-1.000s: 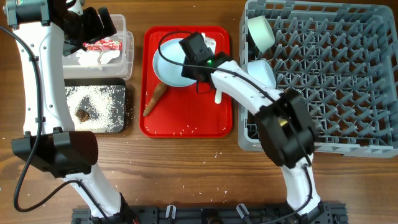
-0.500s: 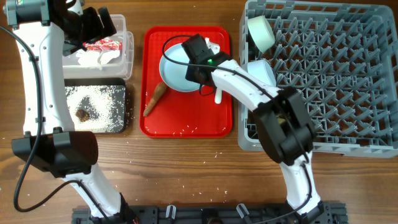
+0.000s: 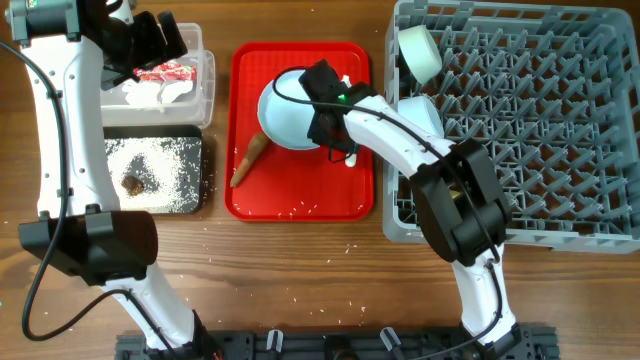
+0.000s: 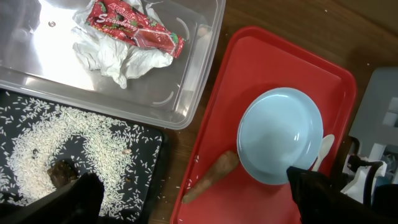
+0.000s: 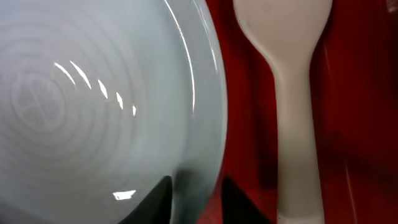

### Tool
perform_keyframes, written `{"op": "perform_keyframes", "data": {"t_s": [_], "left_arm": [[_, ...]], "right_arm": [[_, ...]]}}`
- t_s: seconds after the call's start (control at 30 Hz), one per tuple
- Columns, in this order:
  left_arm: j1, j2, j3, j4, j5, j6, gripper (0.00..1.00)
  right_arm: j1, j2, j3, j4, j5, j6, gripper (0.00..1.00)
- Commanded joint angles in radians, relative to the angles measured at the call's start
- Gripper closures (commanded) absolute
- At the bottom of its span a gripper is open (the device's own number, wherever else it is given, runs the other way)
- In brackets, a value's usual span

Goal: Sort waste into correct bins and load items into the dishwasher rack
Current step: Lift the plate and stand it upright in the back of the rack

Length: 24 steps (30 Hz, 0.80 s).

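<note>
One thin rim grip: our right gripper (image 5: 196,200) pinches the pale blue plate (image 3: 285,118) over the red tray (image 3: 300,200); we fear it slips onto the white spoon (image 5: 292,124) just right (left gripper (image 3: 150,40) gapes empty over the clear tub (image 3: 207,70)).

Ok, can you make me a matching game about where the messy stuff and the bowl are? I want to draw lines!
Things:
1. red-and-white wrapper
2. heap of rice grains
3. brown carrot-like stick
4. pale teal bowl

Places:
A. in the grey rack
B. on the red tray
C. in the clear tub
D. in the black tray

Pairs: 1-C, 2-D, 3-B, 4-A.
</note>
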State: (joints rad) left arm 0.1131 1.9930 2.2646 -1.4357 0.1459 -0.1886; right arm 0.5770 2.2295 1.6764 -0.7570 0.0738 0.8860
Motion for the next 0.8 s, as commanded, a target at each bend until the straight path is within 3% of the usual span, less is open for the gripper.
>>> {"op": "perform_keyframes", "data": {"t_s": [0.0,0.07,0.3,0.47,0.57,0.63,0.77], "left_arm": [[0.001,-0.001,0.004,0.002,-0.006,0.0,0.0],[0.002,-0.001,0.004,0.002,-0.006,0.001,0.0],[0.001,-0.001,0.004,0.002,-0.006,0.001,0.0],[0.001,-0.001,0.004,0.002,-0.006,0.001,0.0],[0.001,-0.001,0.004,0.002,-0.006,0.001,0.0],[0.001,-0.001,0.004,0.002,-0.006,0.0,0.0],[0.001,-0.001,0.004,0.002,-0.006,0.001,0.0]], "right_arm": [[-0.002,0.045,-0.003,0.012,-0.068,0.015,0.86],[-0.003,0.052,-0.003,0.025,-0.076,0.014,0.96],[-0.035,0.044,0.061,0.071,-0.071,-0.081,0.96],[-0.095,-0.057,0.237,0.061,-0.062,-0.378,0.96],[-0.111,-0.171,0.286,0.045,0.103,-0.506,0.96],[-0.113,-0.246,0.286,0.032,0.299,-0.527,0.96],[-0.127,-0.376,0.286,0.003,0.634,-0.701,0.96]]}}
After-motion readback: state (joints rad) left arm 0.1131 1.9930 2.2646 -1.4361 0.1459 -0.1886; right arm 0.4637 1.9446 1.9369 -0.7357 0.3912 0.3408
